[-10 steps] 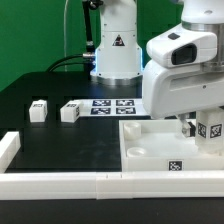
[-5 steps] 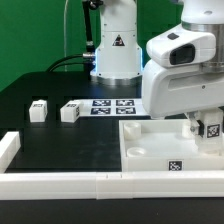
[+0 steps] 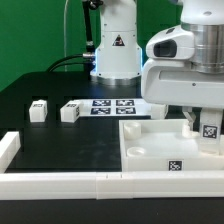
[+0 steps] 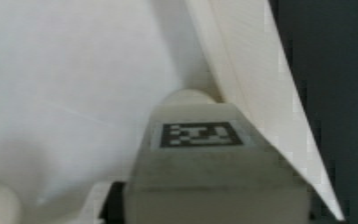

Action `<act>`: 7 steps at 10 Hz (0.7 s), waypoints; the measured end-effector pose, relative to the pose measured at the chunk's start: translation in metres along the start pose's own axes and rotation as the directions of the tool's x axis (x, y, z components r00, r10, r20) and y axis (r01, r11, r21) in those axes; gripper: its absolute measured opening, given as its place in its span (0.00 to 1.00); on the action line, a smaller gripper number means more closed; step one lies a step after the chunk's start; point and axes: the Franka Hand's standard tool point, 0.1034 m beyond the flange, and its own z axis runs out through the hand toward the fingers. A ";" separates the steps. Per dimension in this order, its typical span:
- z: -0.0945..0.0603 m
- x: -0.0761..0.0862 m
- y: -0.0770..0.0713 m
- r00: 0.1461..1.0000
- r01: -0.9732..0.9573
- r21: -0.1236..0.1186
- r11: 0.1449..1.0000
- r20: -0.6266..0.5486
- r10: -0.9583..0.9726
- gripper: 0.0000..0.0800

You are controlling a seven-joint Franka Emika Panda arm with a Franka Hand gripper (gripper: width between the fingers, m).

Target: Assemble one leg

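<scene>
My gripper [image 3: 203, 128] is shut on a leg [image 3: 210, 128], a stubby white post with a square tag, and holds it upright at the near right corner of the large white panel [image 3: 150, 140]. In the wrist view the leg [image 4: 199, 135] fills the space between the jaws of the gripper [image 4: 208, 205], with the panel [image 4: 69, 90] right beneath it. Its lower end is hidden. Two more legs [image 3: 38, 110] [image 3: 70, 111] lie on the black table at the exterior view's left.
The marker board [image 3: 112, 105] lies before the robot's base [image 3: 115, 60]. A low white fence [image 3: 60, 182] runs along the front edge, with a corner piece [image 3: 8, 148] at the exterior view's left.
The arm has stayed at the same height and over the same spot. The gripper has closed on the leg at the panel's near right corner.
</scene>
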 end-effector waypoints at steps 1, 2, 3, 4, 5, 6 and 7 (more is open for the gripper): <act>0.000 0.001 0.000 0.996 -0.091 -0.001 0.996 0.003 0.091 0.36; 0.000 0.001 0.000 0.976 -0.219 -0.002 0.976 0.003 0.219 0.36; -0.001 0.001 -0.001 0.952 -0.305 -0.007 0.952 0.005 0.305 0.36; -0.001 0.000 -0.001 0.904 -0.427 -0.020 0.904 0.009 0.427 0.36; -0.001 0.001 0.000 0.854 -0.521 -0.018 0.854 0.014 0.521 0.36; -0.001 0.001 0.000 0.836 -0.549 -0.014 0.836 0.013 0.549 0.36; 0.000 0.001 -0.001 0.788 -0.615 -0.015 0.788 0.012 0.616 0.36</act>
